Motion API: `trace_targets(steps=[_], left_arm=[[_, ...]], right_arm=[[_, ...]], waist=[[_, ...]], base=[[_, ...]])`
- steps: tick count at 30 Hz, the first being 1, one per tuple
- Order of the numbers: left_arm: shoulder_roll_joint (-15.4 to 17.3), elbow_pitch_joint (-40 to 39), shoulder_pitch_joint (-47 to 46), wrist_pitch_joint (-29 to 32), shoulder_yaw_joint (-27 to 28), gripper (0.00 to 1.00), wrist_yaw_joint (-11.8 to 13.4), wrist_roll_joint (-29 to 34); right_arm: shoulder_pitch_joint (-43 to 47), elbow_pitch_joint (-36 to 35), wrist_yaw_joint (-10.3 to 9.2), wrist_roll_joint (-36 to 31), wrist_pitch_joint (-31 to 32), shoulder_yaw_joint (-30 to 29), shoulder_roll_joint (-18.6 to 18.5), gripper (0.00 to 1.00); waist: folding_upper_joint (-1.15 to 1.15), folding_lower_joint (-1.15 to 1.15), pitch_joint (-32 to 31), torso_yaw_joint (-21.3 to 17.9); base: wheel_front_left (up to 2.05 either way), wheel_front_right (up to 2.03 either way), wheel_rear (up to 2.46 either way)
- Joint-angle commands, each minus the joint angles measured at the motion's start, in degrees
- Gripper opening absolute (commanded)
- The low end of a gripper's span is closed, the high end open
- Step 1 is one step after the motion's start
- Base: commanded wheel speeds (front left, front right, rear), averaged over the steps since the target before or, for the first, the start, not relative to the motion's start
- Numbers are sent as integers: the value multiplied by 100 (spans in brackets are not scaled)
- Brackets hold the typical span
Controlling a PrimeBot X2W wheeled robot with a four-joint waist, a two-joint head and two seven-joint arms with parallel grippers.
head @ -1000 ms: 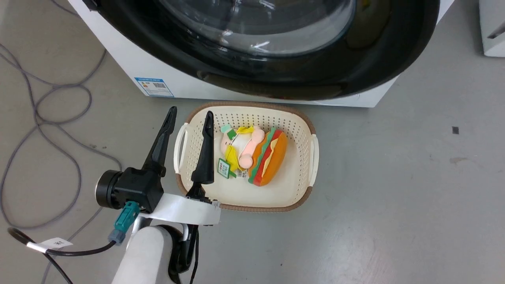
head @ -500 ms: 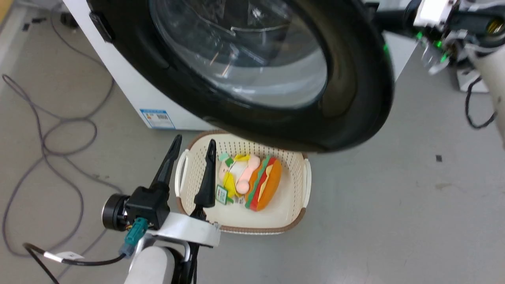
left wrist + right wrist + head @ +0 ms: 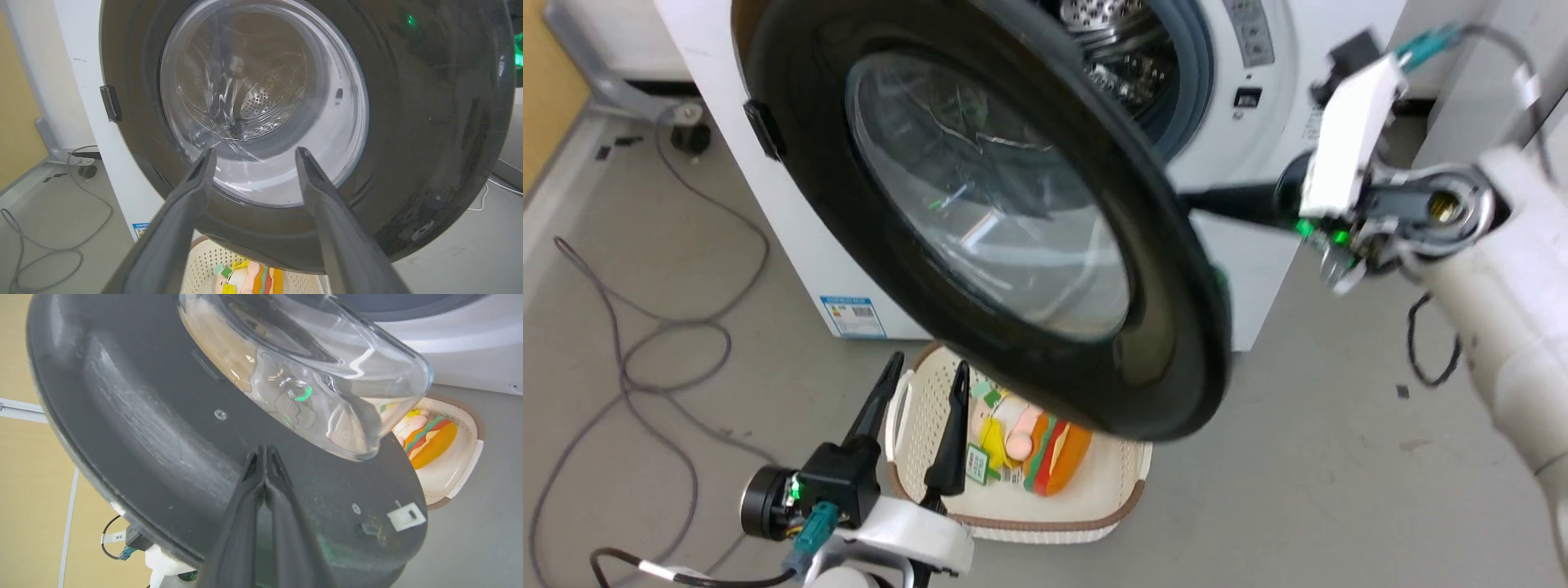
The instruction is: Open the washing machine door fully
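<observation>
Far left: grey cable [image 3: 645,343] loops on the floor.

Left gripper [image 3: 929,360]: fingers spread wide, holding nothing. It hangs low over the left rim of the basket [image 3: 1094,514], just as it did a second ago. Not involved in the work. The plush toys [image 3: 1045,449] lie in the basket, undisturbed.

Centre: the washing machine door [image 3: 980,204], hinged at its left, stands swung out from the front of the washing machine [image 3: 792,245]. Its free edge hangs out over the basket. A second ago the door filled the top of the head view with no gap showing. Now the steel drum [image 3: 1111,49] and its grey gasket show past the door's right edge. Part of that difference is the camera: the head view has lifted, so the basket's lower place in the picture is no move of the basket.

Right: the right gripper [image 3: 265,453] is pinched shut and empty. Its tips lie against the door's dark inner face, just below the glass bowl. It was absent a second ago, then at the upper right corner half a second ago.

Judgement: the closed fingers act as a pusher from inside. The door looks roughly half open, so more swing to the left is needed.
</observation>
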Motion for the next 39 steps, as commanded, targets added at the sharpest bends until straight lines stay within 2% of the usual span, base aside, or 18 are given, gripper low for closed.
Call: trace_targets(steps=[1, 8, 9, 21, 26, 29, 30, 31, 32, 39], left_arm=[[5, 13, 51, -29, 5, 100, -16, 31], [5, 38, 187, -29, -13, 100, -10, 19], [5, 41, 220, -29, -25, 100, -16, 28], [5, 59, 278, -29, -15, 100, -31, 66], [5, 63, 298, -29, -29, 100, -20, 65], [5, 62, 317, -29, -33, 100, -14, 63], [5, 64, 321, -29, -32, 100, -14, 63], [5, 69, 324, -29, -31, 100, -14, 64], [5, 75, 327, -29, -29, 100, -15, 67], [5, 133, 380, -29, 18, 100, -31, 133]], right_arm=[[139, -46, 6, 31, 26, 22, 9, 0], [709, -632, 6, 178, 126, 169, 87, 0], [889, -879, 6, 252, 160, 238, 135, 0], [1395, -1744, 6, 588, 188, 535, 267, 0], [1572, -1897, 6, 691, -39, 586, 198, 0], [1743, -2017, 6, 666, -626, 419, 144, 0], [1824, -2065, 6, 623, -922, 332, 136, 25], [1928, -2135, 6, 599, -1214, 232, 140, 82], [2052, -2205, 6, 560, -1516, 137, 134, 100], [3153, -2576, 6, 125, -3781, -487, 117, 100]], waist=[[0, 0, -50, 4], [0, 0, -213, 39], [0, 0, -233, 65], [0, 0, -261, 142], [0, 0, -283, 162], [0, 0, -287, 153], [0, 0, -288, 147], [0, 0, -293, 141], [0, 0, -298, 132], [0, 0, -390, 19]], base=[[0, 0, 0], [0, 0, 0], [0, 0, 0], [0, 0, 0], [0, 0, 0], [0, 0, 0], [0, 0, 0], [0, 0, 0], [0, 0, 0], [0, 0, 0]])
